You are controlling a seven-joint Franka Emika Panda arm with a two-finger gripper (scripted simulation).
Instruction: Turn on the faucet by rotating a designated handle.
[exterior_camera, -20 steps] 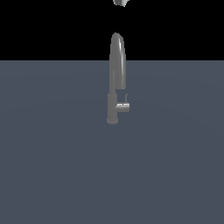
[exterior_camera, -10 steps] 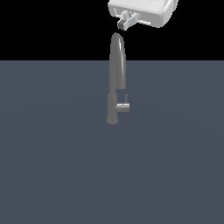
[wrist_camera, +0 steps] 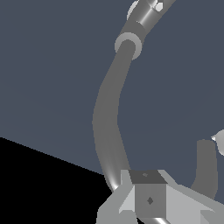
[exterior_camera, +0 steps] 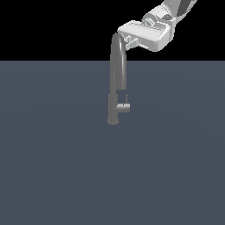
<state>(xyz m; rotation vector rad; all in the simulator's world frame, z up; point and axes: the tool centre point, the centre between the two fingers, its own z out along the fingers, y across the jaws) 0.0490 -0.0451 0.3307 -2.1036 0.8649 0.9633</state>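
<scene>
One arm is approaching: I have the gripper [exterior_camera: 130,42] beside the faucet [exterior_camera: 117,79] spout top, fingers' spread unreadable. The handle [exterior_camera: 123,107] juts from the column well below; next I descend.

The white arm [exterior_camera: 176,11] reaches in from the upper corner on the exterior view's right, its wrist angled downward toward that view's left. The hand [exterior_camera: 130,41] hangs at its tip, high in the scene. One finger [wrist_camera: 148,197] shows in the wrist view; whether the jaws are parted cannot be told.
</scene>
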